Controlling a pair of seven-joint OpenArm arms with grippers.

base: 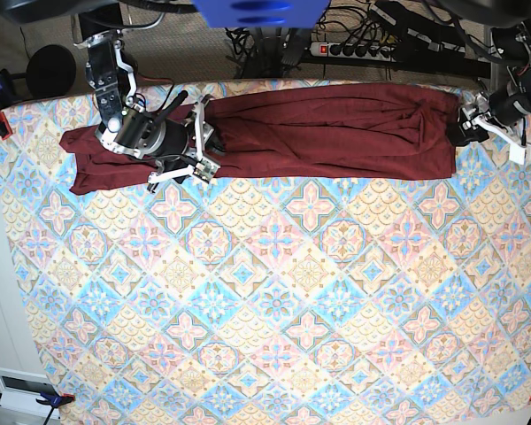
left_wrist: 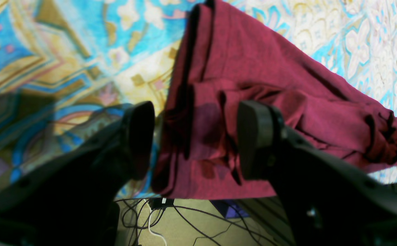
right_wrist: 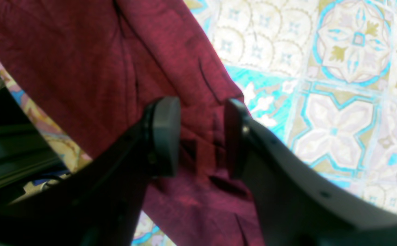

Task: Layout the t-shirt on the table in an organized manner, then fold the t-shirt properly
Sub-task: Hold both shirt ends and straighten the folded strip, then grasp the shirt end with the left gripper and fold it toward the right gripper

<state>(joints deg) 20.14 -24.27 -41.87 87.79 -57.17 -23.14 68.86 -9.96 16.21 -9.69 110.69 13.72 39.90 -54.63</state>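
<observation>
The dark maroon t-shirt (base: pixel 327 128) lies stretched in a long band along the table's (base: pixel 292 292) far edge, bunched at its right end. My right gripper (base: pixel 203 142) is open over the shirt's left part. In the right wrist view its jaws (right_wrist: pixel 200 140) straddle a fold of the shirt (right_wrist: pixel 92 68) without closing on it. My left gripper (base: pixel 462 124) is at the shirt's right end. In the left wrist view it (left_wrist: pixel 196 140) is open, with wrinkled shirt fabric (left_wrist: pixel 253 68) between its fingers at the table's edge.
A power strip and cables (base: pixel 363 44) lie beyond the far edge, and cables (left_wrist: pixel 184 218) show on the floor below it. A dark round object (base: pixel 49 71) stands at the back left. A white device (base: pixel 18 385) sits off the front left corner.
</observation>
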